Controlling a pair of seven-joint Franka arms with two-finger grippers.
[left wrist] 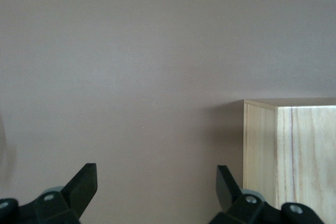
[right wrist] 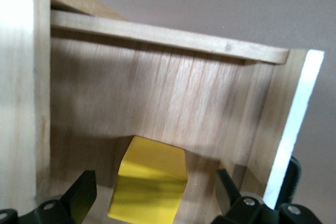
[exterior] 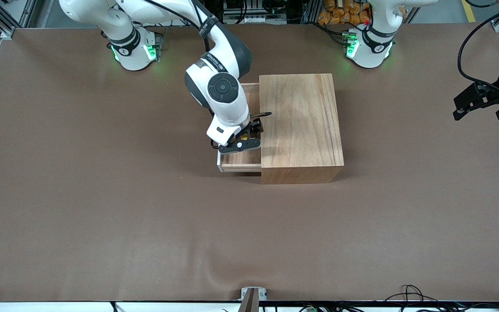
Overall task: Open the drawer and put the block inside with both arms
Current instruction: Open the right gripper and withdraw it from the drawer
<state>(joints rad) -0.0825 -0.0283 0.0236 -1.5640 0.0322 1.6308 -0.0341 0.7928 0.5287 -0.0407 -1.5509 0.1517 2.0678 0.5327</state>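
- Right gripper (right wrist: pixel 152 195) is hanging inside the drawer (exterior: pixel 241 159), jaws spread wide around the block (right wrist: pixel 149 187), not gripping.
- Left gripper (exterior: pixel 479 106) is waiting at the box's (exterior: pixel 300 125) three o'clock, jaws apart, empty.

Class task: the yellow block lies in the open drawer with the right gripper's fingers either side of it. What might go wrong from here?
1. The open right gripper straddles the block; lifting crookedly might nudge it.
2. The gripper sits low in the drawer, beside the wooden box; sideways withdrawal could strike the drawer wall.
3. The left gripper waits open far from the box; shutting the drawer too early could trap the right gripper.
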